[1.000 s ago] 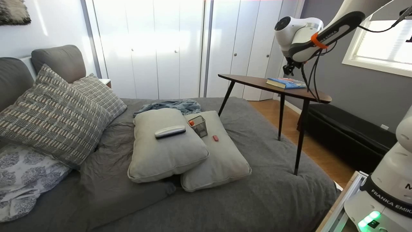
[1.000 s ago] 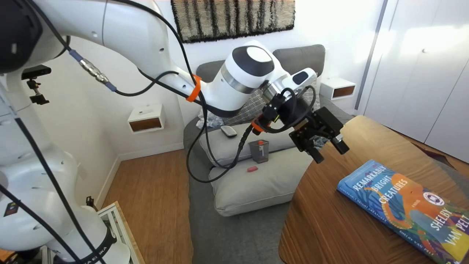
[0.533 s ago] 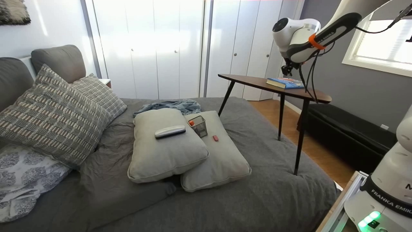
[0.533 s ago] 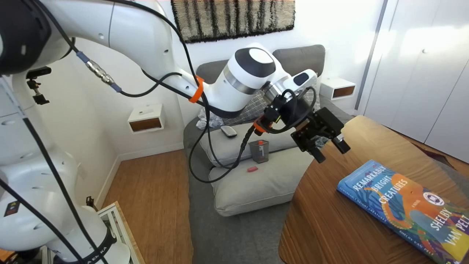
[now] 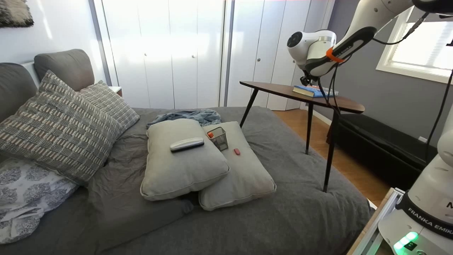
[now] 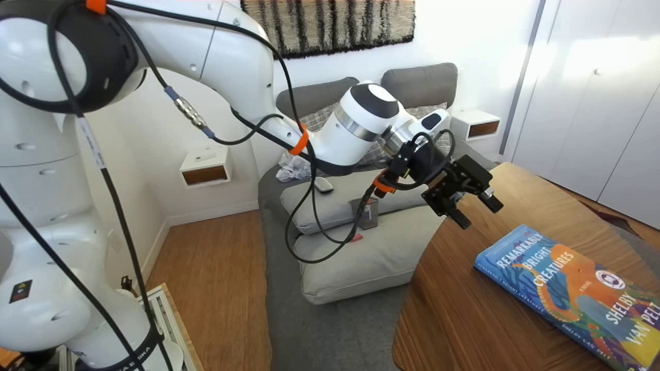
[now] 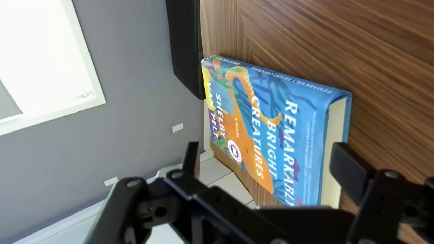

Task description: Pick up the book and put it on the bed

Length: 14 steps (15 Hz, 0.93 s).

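Observation:
The book (image 6: 572,293) has a blue cover with orange artwork and white lettering. It lies flat on the wooden side table (image 6: 443,309) and also shows in an exterior view (image 5: 313,92). The gripper (image 6: 477,212) is open and empty, tilted, above the table and short of the book's title end. In the wrist view the gripper (image 7: 268,154) has its fingers wide apart. The book (image 7: 264,125) shows beyond them, not held. The bed (image 5: 297,212) has a dark grey blanket and lies below and beside the table; it also shows in an exterior view (image 6: 335,335).
Two light pillows (image 5: 184,166) lie on the bed, bearing a white-and-black object (image 5: 187,144), a mesh cup (image 5: 219,139) and a small red item (image 5: 237,151). Thin table legs (image 5: 329,156) stand at the bed. Loose cables (image 6: 330,252) hang from the arm.
The arm has swung and lowered a little; the gripper has moved left and down in one exterior picture and slightly right, nearer the book, in another. The book has not moved.

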### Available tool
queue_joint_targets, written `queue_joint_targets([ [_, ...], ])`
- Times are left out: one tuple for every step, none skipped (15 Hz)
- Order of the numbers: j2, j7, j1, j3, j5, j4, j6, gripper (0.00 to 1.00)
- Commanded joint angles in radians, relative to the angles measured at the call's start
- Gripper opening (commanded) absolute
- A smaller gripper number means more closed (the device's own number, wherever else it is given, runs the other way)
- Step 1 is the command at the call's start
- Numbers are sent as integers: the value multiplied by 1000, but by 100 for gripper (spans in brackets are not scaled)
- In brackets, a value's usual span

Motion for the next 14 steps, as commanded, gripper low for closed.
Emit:
queue_joint_targets([
  [107, 1, -4, -6, -19, 105, -10, 88],
  [129, 1, -3, -7, -19, 122, -12, 85],
  [150, 0, -2, -7, -18, 137, -10, 75],
  [168, 0, -2, -8, -18, 149, -10, 76],
  [189, 9, 5, -10, -29, 164, -19, 76],
  [205, 15, 10, -12, -33, 174, -29, 71],
  [219, 17, 16, -12, -38, 184, -39, 73],
  [232, 19, 23, -13, -42, 195, -59, 71],
  [243, 18, 29, -13, -44, 204, -84, 67],
  [253, 14, 32, -11, -45, 213, -102, 63],
  [261, 10, 36, -10, -45, 220, -124, 54],
  [271, 5, 40, -9, -43, 226, -145, 46],
  [279, 0, 43, -7, -42, 232, -163, 36],
  [287, -2, 45, -6, -41, 236, -180, 29],
])
